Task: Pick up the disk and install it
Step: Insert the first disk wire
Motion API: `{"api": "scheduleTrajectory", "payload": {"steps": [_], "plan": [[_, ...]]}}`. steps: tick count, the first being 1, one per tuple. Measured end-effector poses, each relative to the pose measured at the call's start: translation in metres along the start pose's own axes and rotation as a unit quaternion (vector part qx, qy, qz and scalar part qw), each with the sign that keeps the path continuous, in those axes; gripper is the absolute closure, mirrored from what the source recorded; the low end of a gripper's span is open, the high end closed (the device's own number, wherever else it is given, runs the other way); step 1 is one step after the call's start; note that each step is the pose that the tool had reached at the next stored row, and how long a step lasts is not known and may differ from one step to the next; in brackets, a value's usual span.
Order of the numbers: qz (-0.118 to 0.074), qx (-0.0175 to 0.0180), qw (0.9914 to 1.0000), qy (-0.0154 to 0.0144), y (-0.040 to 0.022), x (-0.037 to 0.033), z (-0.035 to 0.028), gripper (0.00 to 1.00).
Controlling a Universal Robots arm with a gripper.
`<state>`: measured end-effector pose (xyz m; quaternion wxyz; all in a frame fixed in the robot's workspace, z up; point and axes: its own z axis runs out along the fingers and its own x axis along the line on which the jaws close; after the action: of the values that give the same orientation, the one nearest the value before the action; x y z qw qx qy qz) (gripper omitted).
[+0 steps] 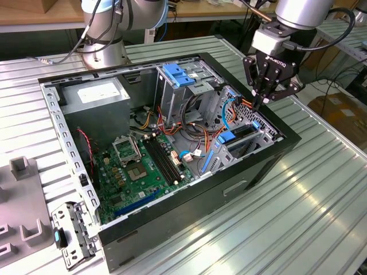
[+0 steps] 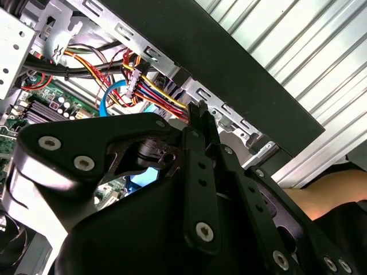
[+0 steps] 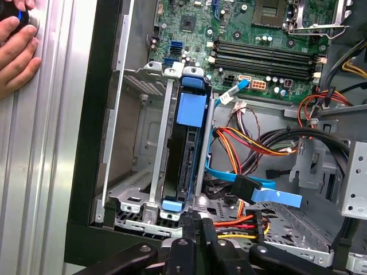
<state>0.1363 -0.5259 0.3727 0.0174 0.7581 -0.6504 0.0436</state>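
Two fingers [image 3: 202,232] of the gripper [image 1: 259,104] are pinched together on a power cable, poised just over the drive cage [image 3: 150,172]. The disk [image 3: 184,157] sits edgewise in that cage, blue bracket [image 3: 191,107] showing, inside the open computer case [image 1: 189,200]. Beside the case, a person's hand [image 3: 17,54] rests on the table [image 1: 321,189].

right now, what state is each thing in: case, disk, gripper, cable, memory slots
computer case: on its side, side panel off, open
disk: standing on edge in the drive cage slot, in its blue bracket
gripper: fingers shut on a power cable, above the drive cage
blue data cable: connector appears loose beside the disk
memory slots: empty
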Motion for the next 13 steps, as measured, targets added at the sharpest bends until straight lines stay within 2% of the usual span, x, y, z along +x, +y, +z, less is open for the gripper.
{"api": "scheduleTrajectory", "payload": {"steps": [8,13], "plan": [[0.0,0.0,1.0,-0.0001,0.0002,0.0,0.0001,0.84],[0.011,-0.001,0.99994,0.0003,0.0022,-0.0003,0.0002,0.84]]}}
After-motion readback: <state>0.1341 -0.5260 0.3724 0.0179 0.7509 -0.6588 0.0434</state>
